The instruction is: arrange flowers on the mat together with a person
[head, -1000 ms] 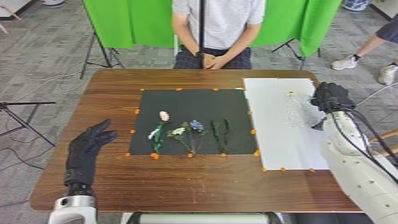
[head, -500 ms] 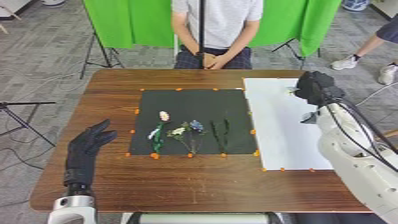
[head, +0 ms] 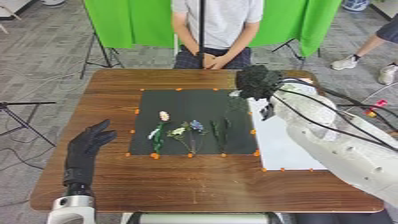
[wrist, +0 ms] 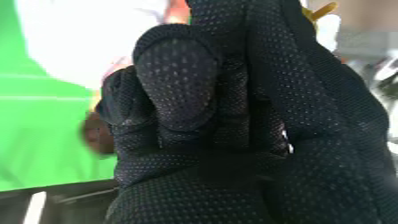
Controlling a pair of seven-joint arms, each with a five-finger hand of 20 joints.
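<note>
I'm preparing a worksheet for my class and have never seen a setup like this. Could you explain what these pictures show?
The machine is a robot with two white arms ending in black-gloved hands. The head view looks forward and down from its head; the right wrist view comes from a camera on its right wrist.

On the brown table lie a dark mat and, to its right, a white sheet. On the mat are a pale-headed flower, a cream flower, a blue one and dark green stems.

The right hand appears to pinch a pale, wispy spray by the mat's far right corner. The left hand is open and empty.
</note>
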